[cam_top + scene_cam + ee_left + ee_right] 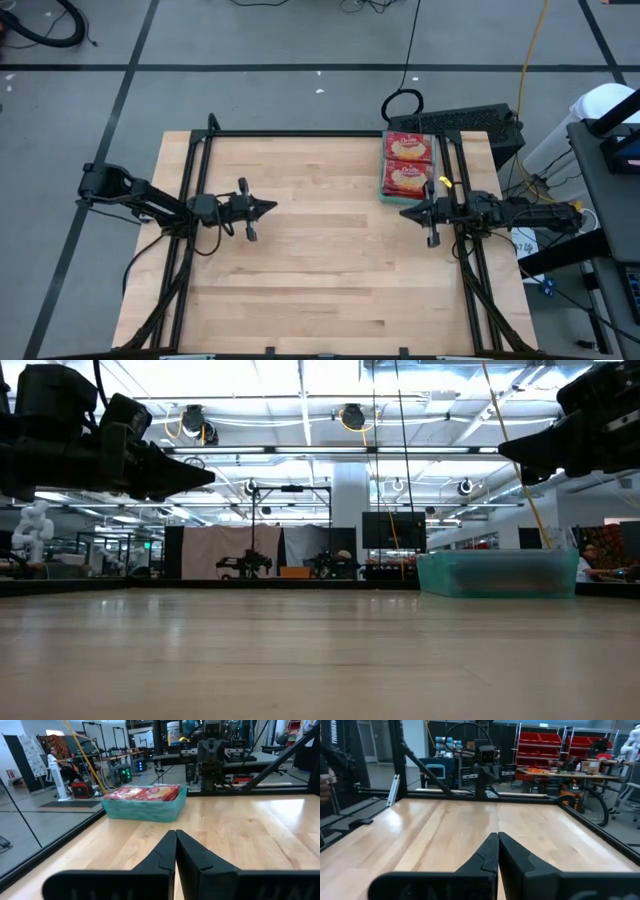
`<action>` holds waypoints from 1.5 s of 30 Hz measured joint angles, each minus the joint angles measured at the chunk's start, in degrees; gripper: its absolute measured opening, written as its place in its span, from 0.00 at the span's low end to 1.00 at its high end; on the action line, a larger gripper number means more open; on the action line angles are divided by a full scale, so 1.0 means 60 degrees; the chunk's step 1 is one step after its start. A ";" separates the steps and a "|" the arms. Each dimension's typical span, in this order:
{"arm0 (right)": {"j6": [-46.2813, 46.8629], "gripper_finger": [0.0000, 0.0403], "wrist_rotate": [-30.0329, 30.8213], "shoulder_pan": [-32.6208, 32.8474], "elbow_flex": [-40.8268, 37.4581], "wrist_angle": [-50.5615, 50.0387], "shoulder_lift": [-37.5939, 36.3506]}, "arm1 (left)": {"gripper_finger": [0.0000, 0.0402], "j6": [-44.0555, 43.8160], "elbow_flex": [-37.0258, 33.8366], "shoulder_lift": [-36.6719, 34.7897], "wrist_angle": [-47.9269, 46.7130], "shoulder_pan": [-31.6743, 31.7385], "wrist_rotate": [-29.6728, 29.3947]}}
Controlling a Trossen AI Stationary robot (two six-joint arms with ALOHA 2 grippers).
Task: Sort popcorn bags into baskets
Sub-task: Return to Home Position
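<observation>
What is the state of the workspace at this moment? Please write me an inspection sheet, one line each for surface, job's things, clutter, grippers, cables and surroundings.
surface: wooden table, bare except for the tray at its far edge, on the right arm's side.
job's things: teal tray holds the red popcorn bags; the two on top lie picture side up; no bag seen outside it.
clutter: nothing seen.
grippers: left gripper and right gripper are both shut on nothing, raised above the table and pointing toward each other.
cables: black loop and yellow cable on the floor beyond the table.
surroundings: black box beside the tray; a person in the room beyond.
</observation>
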 joint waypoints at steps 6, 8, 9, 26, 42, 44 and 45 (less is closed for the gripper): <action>-0.0244 0.00 0.0081 -0.0004 0.0000 0.0124 0.0000 | 0.02 0.0126 0.0000 0.0000 0.0007 0.0181 0.0511; -0.0257 0.00 0.0081 -0.0001 0.0000 0.0218 0.0000 | 0.02 0.0178 0.0000 0.0000 0.0007 0.0392 0.1042; -0.0262 0.00 0.0084 -0.0004 0.0000 0.0231 0.0000 | 0.02 0.0146 0.0000 0.0000 0.0007 0.0498 0.1296; -0.0278 0.00 0.0084 -0.0002 0.0000 0.0265 0.0000 | 0.02 -0.0826 0.0004 -0.4514 -0.4778 -0.1310 0.0419; -0.0278 0.00 0.0084 -0.0004 0.0000 0.0279 0.0000 | 0.02 0.0198 0.0004 -0.9764 -0.9868 -0.4142 -0.1460; -0.0278 0.00 0.0084 -0.0004 0.0000 0.0280 0.0000 | 0.02 0.0215 0.0004 -1.0278 -1.0368 -0.4138 -0.1267; -0.0278 0.00 0.0084 -0.0003 0.0000 0.0280 0.0001 | 0.02 0.0226 0.0004 -1.0546 -1.0684 -0.4138 -0.1165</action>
